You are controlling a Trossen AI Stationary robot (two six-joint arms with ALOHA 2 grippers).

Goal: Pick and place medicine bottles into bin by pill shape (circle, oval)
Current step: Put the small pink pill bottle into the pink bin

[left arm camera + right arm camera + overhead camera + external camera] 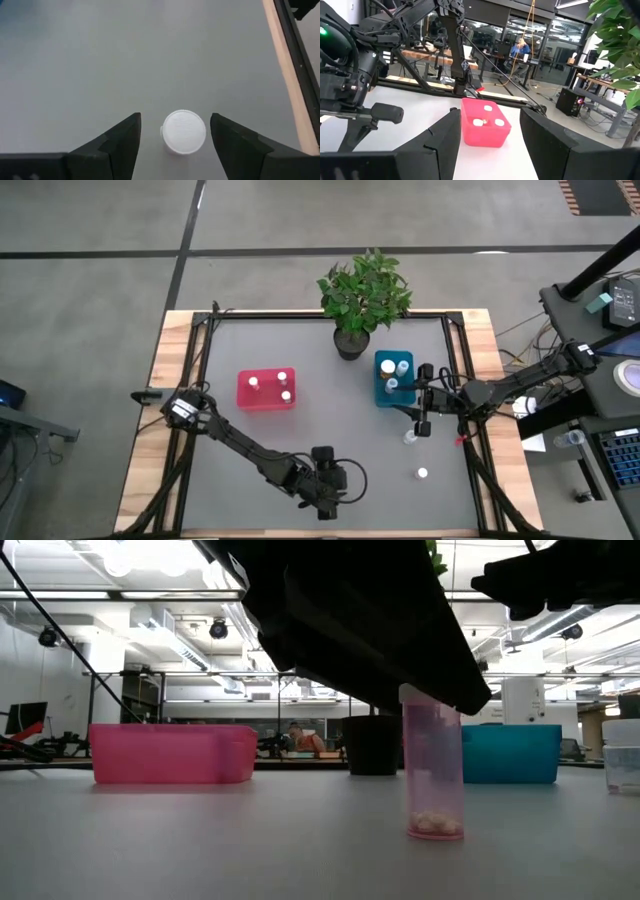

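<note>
The left hand [172, 135] hangs low at the near edge of the counter [330, 410], with its two fingers spread on either side of a medicine bottle [184, 132] that stands upright; there is a gap on both sides, so nothing is pinched yet. The cap sits a little closer to one finger than to the other, and this is the main risk I see: if the fingers close unevenly, the nearer one may push the light bottle first and tip or slide it away. In the low view the same bottle [433, 772] shows pale pills at its bottom, but their shape I cannot tell, so a wrong choice between the red bin [266, 391] and the teal bin [384, 393] is possible. The right hand [423, 398] waits beside the teal bin, spread and holding nothing. Two more bottles [410, 437] stand near it, and a careless move there could knock them over.
</note>
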